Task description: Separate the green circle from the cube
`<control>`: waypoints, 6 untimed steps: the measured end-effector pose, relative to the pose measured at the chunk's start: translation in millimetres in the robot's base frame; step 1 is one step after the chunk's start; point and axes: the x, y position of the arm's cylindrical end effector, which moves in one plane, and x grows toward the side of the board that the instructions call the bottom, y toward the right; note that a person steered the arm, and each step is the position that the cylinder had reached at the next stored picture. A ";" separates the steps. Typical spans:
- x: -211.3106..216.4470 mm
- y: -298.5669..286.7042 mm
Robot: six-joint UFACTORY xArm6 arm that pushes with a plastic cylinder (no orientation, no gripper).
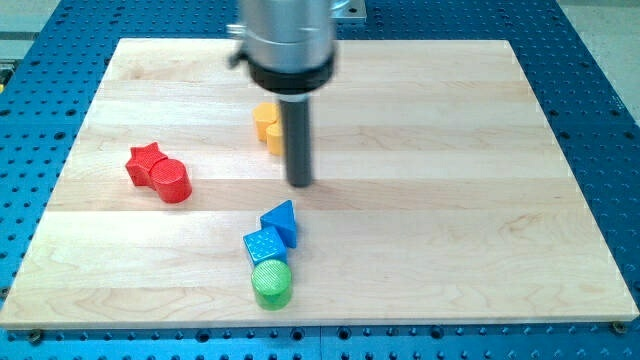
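The green circle (271, 284) lies near the view's bottom edge, touching the blue cube (264, 245) just above it. A blue triangle (282, 220) touches the cube's upper right side. My tip (300, 184) is above these three blocks, a short way up from the blue triangle and apart from it.
A yellow block (266, 126) sits just left of the rod, partly hidden by it. A red star (146, 162) and a red circle (172, 181) touch each other at the view's left. The wooden board (450, 200) lies on a blue perforated table.
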 end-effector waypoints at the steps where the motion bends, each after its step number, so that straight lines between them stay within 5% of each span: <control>1: 39.8 33.8; 4: 116.4 6.8; 6: 116.9 -55.7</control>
